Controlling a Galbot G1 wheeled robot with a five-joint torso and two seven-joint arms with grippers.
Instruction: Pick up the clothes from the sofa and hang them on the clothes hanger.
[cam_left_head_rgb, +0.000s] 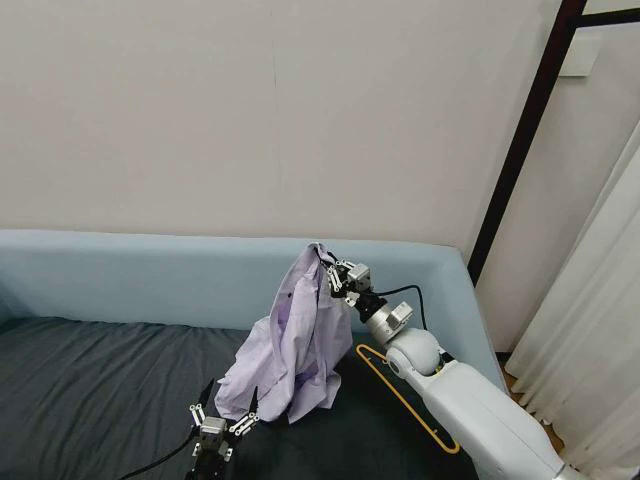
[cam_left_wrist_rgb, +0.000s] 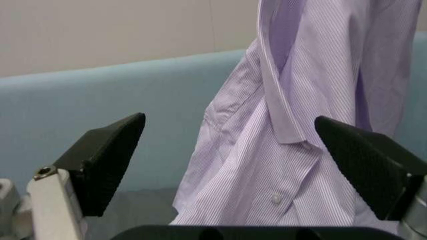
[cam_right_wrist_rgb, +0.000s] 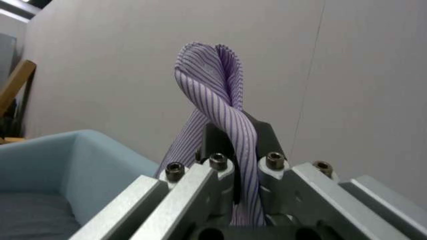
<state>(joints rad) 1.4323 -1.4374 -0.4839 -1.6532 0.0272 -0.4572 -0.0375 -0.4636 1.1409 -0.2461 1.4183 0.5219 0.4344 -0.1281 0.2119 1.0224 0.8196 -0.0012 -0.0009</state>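
Sofa (cam_left_head_rgb: 120, 275): pale blue back, dark seat cushion. Step in hand, as I read it: pick-up done on one side, shirt lifted but not yet clear of the seat, hanging not started. Left gripper (cam_left_head_rgb: 222, 425) low at the front of the seat, wrist pointing up and forward at the cloth, fingers (cam_left_wrist_rgb: 107, 160) spread wide with nothing between them, just short of the shirt's collar and upper front. Lilac striped shirt (cam_left_head_rgb: 295, 340) hangs in a tall drape against the sofa back, its bottom bunched on the cushion; the left wrist view shows the button placket and a fold of the shirt (cam_left_wrist_rgb: 287, 100) directly ahead of the open jaws. Right gripper (cam_left_head_rgb: 335, 275) holds the top of the drape, pinched tight on a twisted loop of the fabric (cam_right_wrist_rgb: 213, 85) that sticks up above the fingers; right arm reaches up and leftward from the robot's right side, elbow bent above the seat. Orange wire hanger (cam_left_head_rgb: 405, 400) lies flat on the cushion, partly under that forearm. Next move likely needs the left gripper to take a second hold on the cloth, so the shirt can be spread and brought to the hanger.
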